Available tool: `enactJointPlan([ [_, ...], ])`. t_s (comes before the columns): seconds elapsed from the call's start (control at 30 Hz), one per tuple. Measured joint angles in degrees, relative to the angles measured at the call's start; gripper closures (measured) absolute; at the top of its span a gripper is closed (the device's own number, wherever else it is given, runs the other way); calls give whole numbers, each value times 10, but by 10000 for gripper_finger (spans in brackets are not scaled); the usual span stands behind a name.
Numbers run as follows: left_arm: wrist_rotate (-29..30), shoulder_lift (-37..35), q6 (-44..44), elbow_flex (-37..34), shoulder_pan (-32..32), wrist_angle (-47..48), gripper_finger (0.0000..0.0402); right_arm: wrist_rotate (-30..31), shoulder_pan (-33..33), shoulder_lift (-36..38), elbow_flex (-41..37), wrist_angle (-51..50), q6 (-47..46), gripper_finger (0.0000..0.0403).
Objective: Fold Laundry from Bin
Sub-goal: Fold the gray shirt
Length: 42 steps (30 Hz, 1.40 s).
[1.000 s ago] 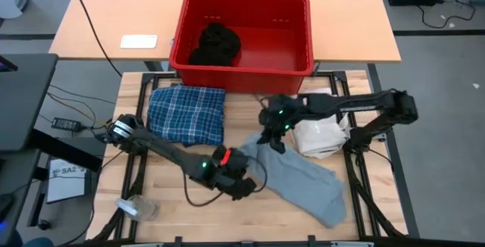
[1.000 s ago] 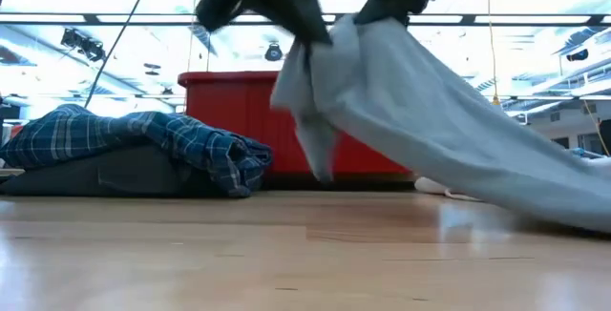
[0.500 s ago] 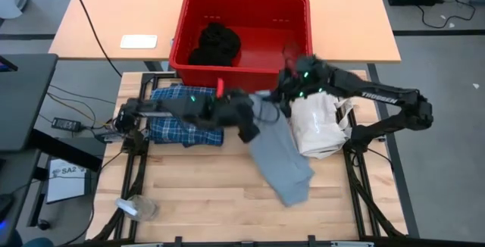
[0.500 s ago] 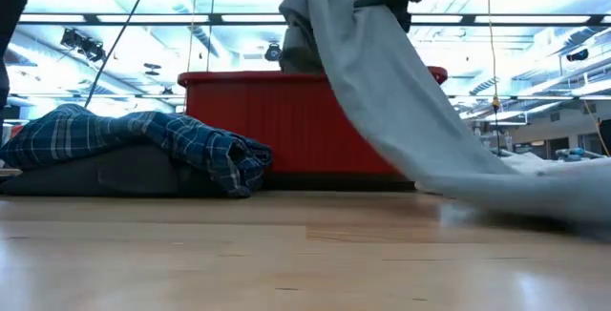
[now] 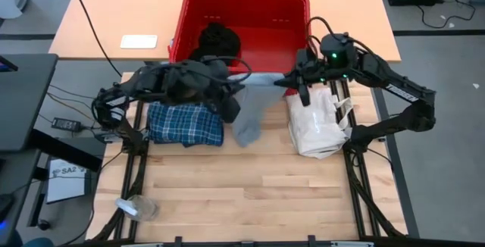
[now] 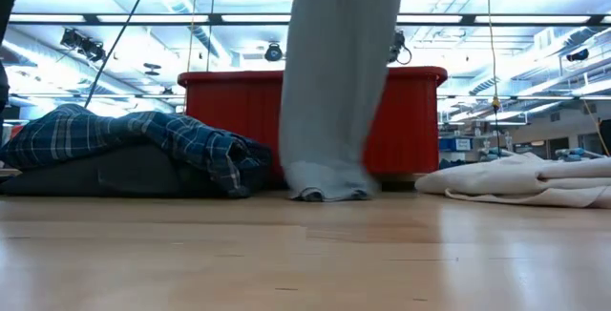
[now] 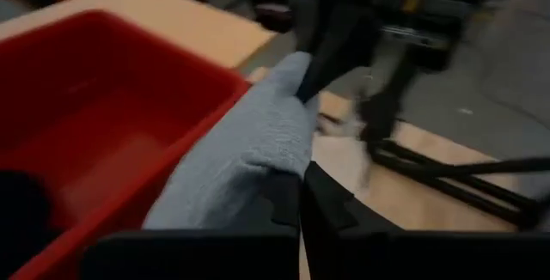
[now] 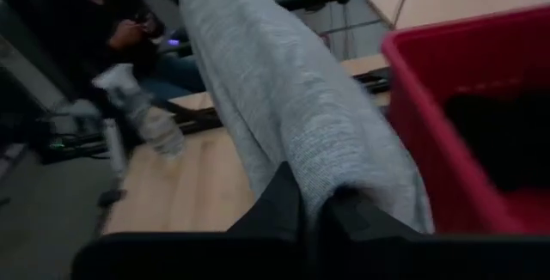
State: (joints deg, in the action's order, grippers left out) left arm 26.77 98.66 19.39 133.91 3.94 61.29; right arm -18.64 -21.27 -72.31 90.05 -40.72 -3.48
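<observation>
Where a moment ago it trailed over the table's near half, the light grey piece (image 5: 252, 104) now hangs by the far edge before the bin (image 5: 295, 59); left gripper (image 5: 227, 104) and right gripper (image 5: 301, 89) each clamp a corner, so it can be spread for folding.
</observation>
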Motion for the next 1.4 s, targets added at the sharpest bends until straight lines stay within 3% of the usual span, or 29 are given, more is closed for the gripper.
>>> enactJointPlan([
  [0.13,-35,-7,-12,0,33,-13,401,27,48,19,1,-26,-47,385],
  [0.27,-57,6,-4,-1,69,-15,401,95,130,33,1,-72,-96,385],
  [0.5,-84,86,77,-4,141,-9,401,166,300,39,-16,-226,-263,385],
  [0.7,-166,177,122,-4,175,-2,401,181,434,31,-78,-216,-422,385],
  [0.83,-172,207,145,-4,181,-15,399,208,484,17,-104,-210,-479,385],
  [1.03,-174,207,136,-4,175,-72,400,251,503,6,-108,-205,-488,385],
  [1.4,-169,156,51,-4,116,-32,401,274,372,17,-108,-164,-340,385],
])
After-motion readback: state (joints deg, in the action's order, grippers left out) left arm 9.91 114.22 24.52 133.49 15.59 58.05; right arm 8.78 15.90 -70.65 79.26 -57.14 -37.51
